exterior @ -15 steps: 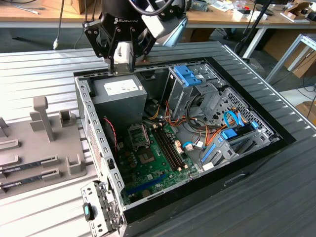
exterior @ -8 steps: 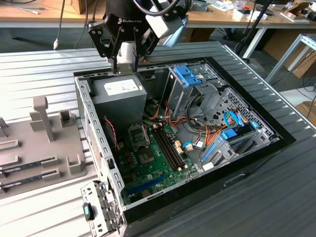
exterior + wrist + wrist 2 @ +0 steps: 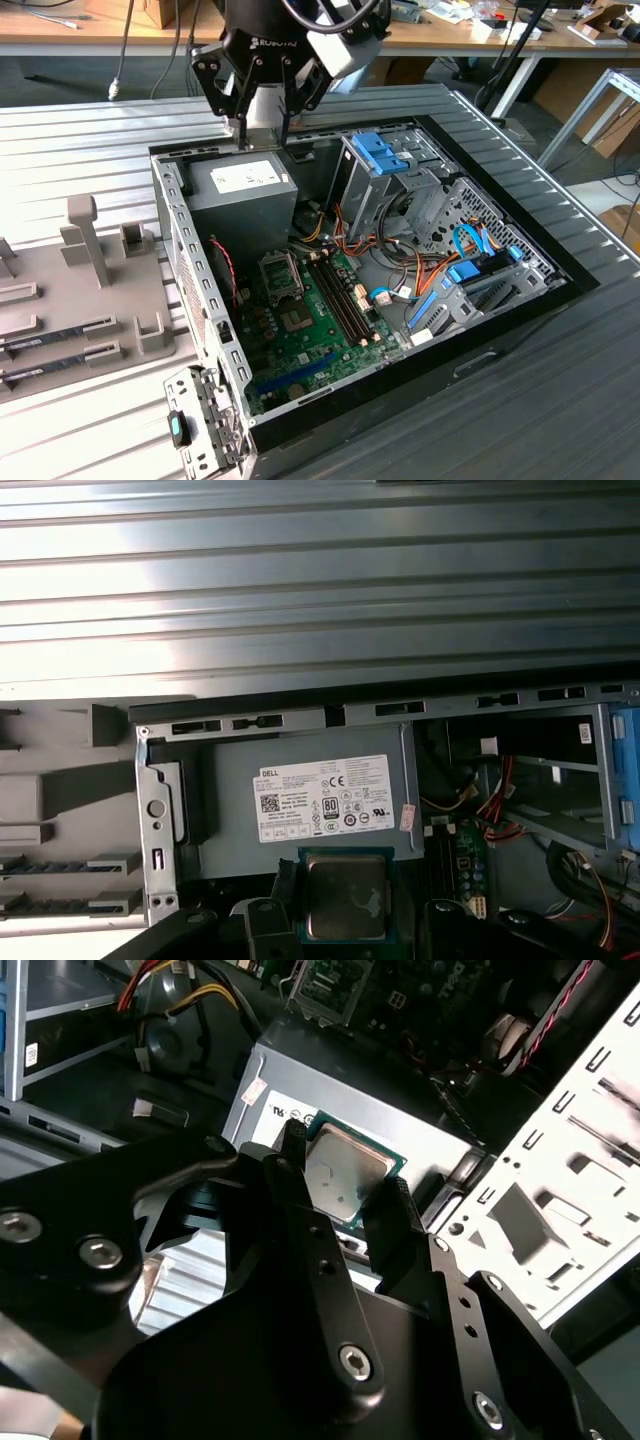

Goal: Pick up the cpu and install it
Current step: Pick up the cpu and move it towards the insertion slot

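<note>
In the second wrist view, the small flat silvery-topped, green-edged cpu (image 3: 347, 1172) was seen clamped between the closed-in fingers of the black end effector (image 3: 343, 1174). It was held over the grey metal power-supply box (image 3: 430, 1135). The metal-framed socket (image 3: 280, 277) on the green circuit board (image 3: 292, 342) was judged to sit lower, beyond that box.

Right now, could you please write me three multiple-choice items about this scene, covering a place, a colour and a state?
1. The cpu hangs above: A the green board; B the grey power supply; C the tray.
2. The cpu's thin edge is: A green; B blue; C red.
3. The pincer is: A open; B shut on a cable; C shut on the cpu.
Key: B, the labelled box lies behind the chip in both wrist views; A, a green rim frames the silvery top; C, its fingers press the chip's two sides.
</note>
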Action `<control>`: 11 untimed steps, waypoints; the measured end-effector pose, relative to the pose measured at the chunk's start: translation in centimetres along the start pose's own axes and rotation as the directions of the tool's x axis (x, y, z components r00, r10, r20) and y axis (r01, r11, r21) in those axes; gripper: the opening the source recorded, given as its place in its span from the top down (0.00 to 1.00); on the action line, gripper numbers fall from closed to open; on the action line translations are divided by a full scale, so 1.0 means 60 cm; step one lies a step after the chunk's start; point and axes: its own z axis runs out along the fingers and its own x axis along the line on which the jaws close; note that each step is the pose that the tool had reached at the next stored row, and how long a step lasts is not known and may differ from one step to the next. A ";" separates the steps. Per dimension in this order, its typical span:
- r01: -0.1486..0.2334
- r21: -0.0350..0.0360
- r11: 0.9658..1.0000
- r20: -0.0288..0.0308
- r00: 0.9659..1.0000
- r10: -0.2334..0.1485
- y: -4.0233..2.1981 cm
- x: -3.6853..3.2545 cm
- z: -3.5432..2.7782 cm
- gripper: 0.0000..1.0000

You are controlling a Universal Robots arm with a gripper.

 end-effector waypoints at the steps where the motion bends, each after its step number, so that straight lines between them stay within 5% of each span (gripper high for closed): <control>1: 0.000 0.000 1.000 0.000 1.000 0.000 0.000 -0.003 0.000 0.53; 11: 0.000 0.001 1.000 0.000 1.000 0.000 0.001 -0.022 0.002 0.53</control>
